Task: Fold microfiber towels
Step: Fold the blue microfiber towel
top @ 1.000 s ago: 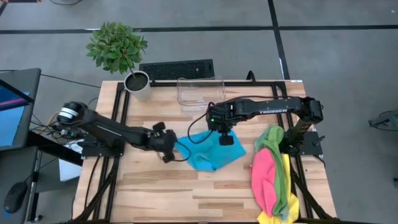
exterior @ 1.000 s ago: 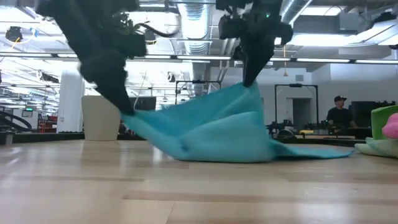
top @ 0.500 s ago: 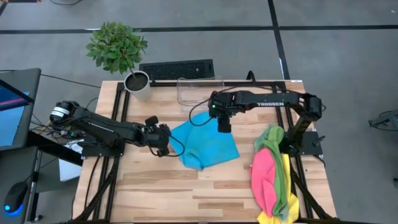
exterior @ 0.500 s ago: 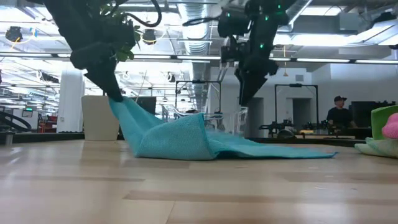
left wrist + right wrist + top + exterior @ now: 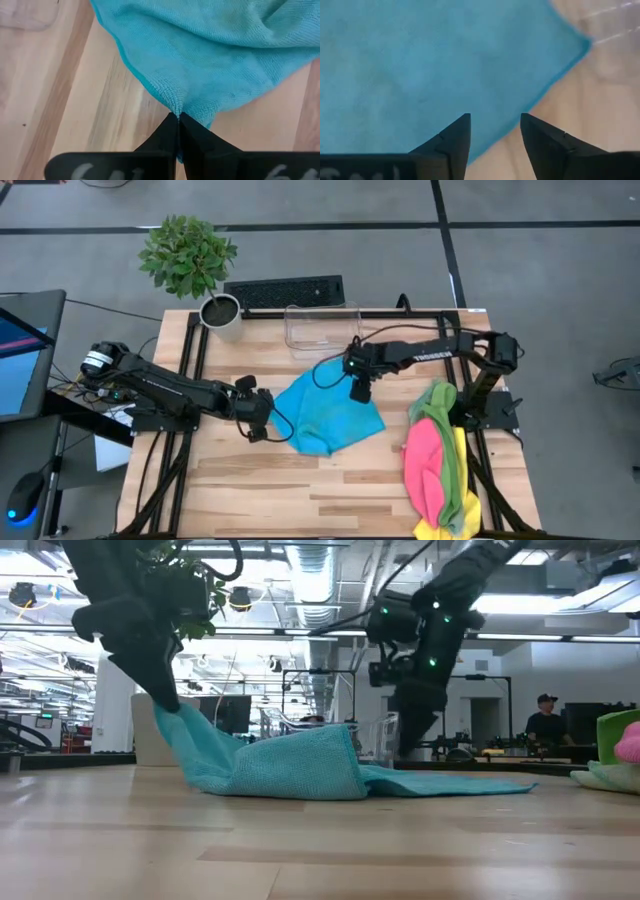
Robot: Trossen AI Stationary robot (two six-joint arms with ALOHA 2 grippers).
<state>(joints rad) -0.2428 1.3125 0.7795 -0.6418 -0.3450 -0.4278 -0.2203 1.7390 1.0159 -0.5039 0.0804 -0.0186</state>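
Two grippers work one bright blue towel (image 5: 328,414) near the middle of the pale, straight-grained wooden table (image 5: 250,490). My left gripper (image 5: 178,120) pinches a puckered edge of the looped, nubbly cloth between fingers pressed flat together, lifting that corner into a soft ridge while the rest lies rumpled and partly doubled over. My right gripper (image 5: 494,131) hangs just above the towel's far side, its dark wedge-shaped fingers spread apart and holding nothing. From table height, the fold hides the cloth's underside, and my left arm blocks the spot where the corner is clamped. Pink, pale green and yellow towels (image 5: 440,465) lie heaped at the table's right edge, their separate outlines hard to tell apart. Beyond the blue cloth stands a clear plastic bin (image 5: 322,326).
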